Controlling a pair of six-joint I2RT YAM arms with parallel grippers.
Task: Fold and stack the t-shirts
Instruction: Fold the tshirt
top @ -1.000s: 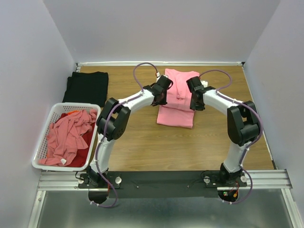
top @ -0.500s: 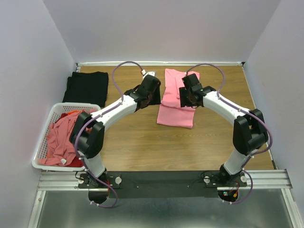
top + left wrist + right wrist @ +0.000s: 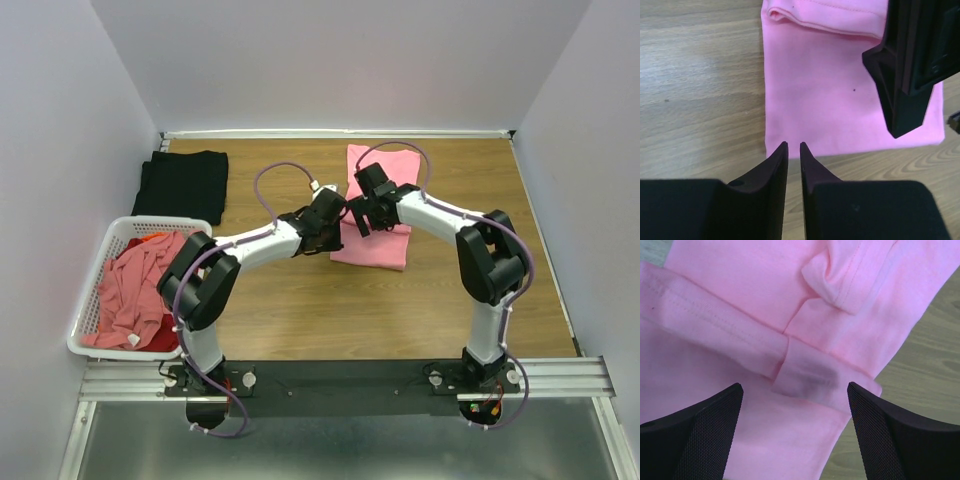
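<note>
Robot lab: walled wooden table [image 3: 300, 300]

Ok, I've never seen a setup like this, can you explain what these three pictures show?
These are two robot arms bolted to the near edge of a wooden table, each ending in a two-finger gripper. The wide picture looks down from above and behind them; the two close-ups come from cameras on the wrists. In the middle lies a folded pink t-shirt; a folded black t-shirt sits in the far left corner, and a white basket on the left holds crumpled pink and red shirts. The left gripper has its fingers almost together at the pink t-shirt's edge; the right gripper is wide open above its folds. Neither holds anything.
</note>
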